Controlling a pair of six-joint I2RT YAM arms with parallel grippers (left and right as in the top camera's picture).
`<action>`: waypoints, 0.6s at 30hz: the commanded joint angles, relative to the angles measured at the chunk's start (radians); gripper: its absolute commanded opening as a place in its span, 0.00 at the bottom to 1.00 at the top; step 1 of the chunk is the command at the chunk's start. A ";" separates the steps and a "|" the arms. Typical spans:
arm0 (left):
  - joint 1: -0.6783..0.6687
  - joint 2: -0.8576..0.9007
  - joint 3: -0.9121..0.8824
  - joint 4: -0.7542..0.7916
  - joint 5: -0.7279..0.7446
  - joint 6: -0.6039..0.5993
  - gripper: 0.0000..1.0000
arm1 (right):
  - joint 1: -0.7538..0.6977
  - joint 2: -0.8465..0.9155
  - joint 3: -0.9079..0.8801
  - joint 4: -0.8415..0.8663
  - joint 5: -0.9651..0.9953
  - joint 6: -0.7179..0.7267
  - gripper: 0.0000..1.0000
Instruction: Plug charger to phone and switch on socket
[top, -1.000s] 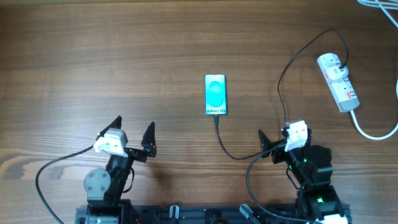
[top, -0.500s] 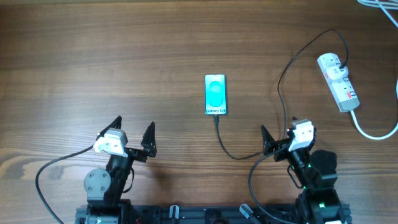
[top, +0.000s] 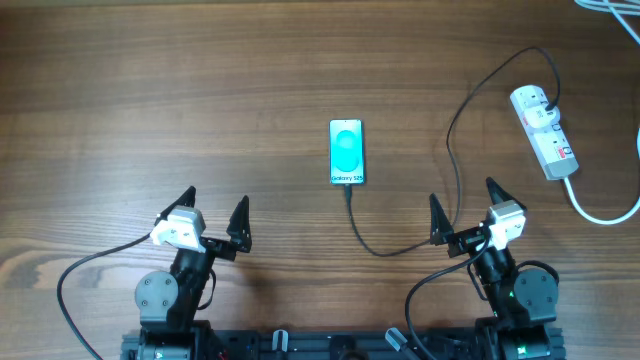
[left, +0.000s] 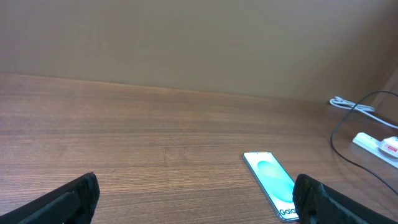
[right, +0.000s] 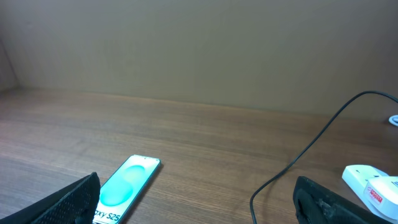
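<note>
The left claw (top: 215, 198) sits in the lower left of the overhead frame, released, its two dark fingers spread wide with nothing between them. The right claw (top: 462, 192) is in the lower right, also released and empty. One finger is just beside the black charger (top: 450, 140), though whether it touches is unclear.

Between the two claws, slightly above them near the frame's centre, the phone (top: 346, 152) lies flat on the wooden desk (top: 150, 80), screen up and lit teal, with the "Galaxy S25" text at its lower end. The charger's tip meets that lower short edge; whether it is fully seated cannot be told. From there the cable curves down and right, passes the right claw, climbs in a loop toward the upper right, and ends at the upper end of the socket (top: 544, 132). The socket lies at a slant near the right edge, well apart from the phone. Its thick white cord (top: 600, 215) leaves its lower end and runs off the frame's right side.
</note>
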 joint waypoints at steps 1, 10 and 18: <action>-0.003 -0.011 -0.001 -0.010 0.009 0.020 1.00 | -0.007 -0.015 -0.002 0.002 0.017 0.015 1.00; -0.003 -0.011 -0.001 -0.010 0.009 0.019 1.00 | -0.029 -0.015 -0.002 0.002 0.016 0.016 1.00; -0.003 -0.011 -0.001 -0.010 0.009 0.020 1.00 | -0.029 -0.015 -0.002 0.004 0.016 0.016 1.00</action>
